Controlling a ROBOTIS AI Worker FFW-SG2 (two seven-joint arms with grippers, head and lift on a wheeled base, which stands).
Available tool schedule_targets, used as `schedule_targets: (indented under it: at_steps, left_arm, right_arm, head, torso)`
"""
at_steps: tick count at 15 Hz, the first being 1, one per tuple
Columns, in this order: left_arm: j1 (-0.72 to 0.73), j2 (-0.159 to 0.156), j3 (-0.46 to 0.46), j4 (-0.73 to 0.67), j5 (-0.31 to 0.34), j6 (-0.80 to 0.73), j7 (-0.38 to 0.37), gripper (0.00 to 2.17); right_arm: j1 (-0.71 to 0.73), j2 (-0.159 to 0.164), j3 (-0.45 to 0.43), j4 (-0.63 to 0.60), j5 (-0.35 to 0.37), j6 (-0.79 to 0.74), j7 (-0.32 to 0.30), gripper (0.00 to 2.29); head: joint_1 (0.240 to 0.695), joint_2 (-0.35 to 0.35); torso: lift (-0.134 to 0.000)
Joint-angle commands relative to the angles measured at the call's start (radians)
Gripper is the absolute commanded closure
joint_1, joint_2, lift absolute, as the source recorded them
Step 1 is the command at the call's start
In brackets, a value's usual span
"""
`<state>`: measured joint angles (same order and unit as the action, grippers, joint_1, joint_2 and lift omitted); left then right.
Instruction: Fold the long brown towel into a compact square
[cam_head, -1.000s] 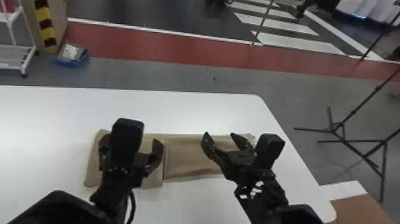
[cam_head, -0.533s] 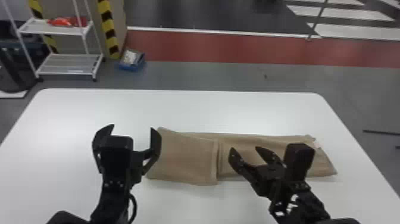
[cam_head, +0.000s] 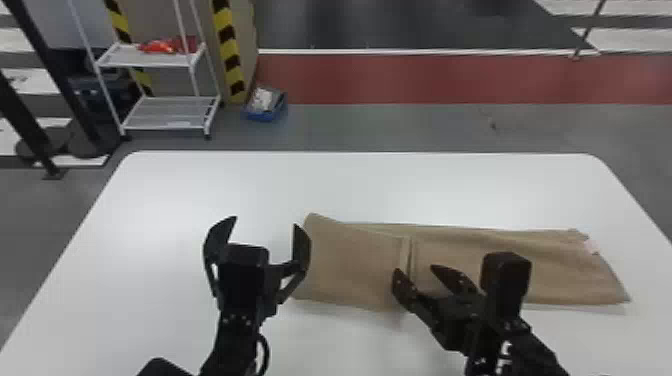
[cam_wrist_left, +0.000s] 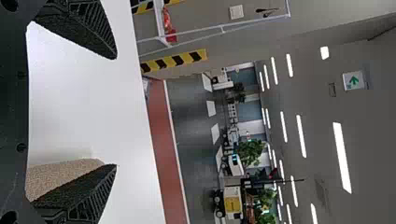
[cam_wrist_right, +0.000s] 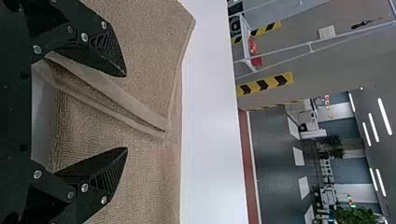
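Observation:
The brown towel (cam_head: 355, 270) lies long across the table, its left part folded over to the right, with the folded edge layers near its middle. My left gripper (cam_head: 265, 230) stands open just left of the towel. In the left wrist view, the left gripper (cam_wrist_left: 116, 112) has the towel (cam_wrist_left: 60, 175) beside its lower finger. My right gripper (cam_head: 417, 280) is open above the towel, near the edge of the folded part. The right wrist view has the right gripper (cam_wrist_right: 126, 112) with its fingers spread, the towel (cam_wrist_right: 144, 56) and its layered edge behind them.
The white table (cam_head: 375, 190) extends past the towel on all sides. Beyond its far edge stand a white shelf rack (cam_head: 160, 112) and a blue bin (cam_head: 265, 107) on the floor. A black stand is on the floor at the far left.
The head view has swung left, so table and towel sit farther right in it. Relative to the towel, both open grippers have shifted left, the left one from over the folded part to beside it.

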<state>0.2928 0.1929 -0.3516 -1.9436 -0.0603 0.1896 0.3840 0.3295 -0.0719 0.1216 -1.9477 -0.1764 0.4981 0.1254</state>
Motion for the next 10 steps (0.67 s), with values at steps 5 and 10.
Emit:
schedule_targets:
  at_steps: [5, 10]
  left_arm:
    - [0.003, 0.000, -0.001, 0.005, -0.001, 0.000, -0.001, 0.08]
    - [0.002, -0.001, -0.007, 0.009, -0.001, 0.000, -0.002, 0.08]
  right_arm:
    - [-0.033, 0.000, 0.013, 0.027, -0.003, 0.032, -0.010, 0.47]
    - [-0.066, 0.000, 0.016, 0.027, -0.002, 0.090, -0.015, 0.68]
  head:
    - [0.695, 0.032]
    - [0.695, 0.029]
  torso:
    - [-0.118]
    - [-0.118]
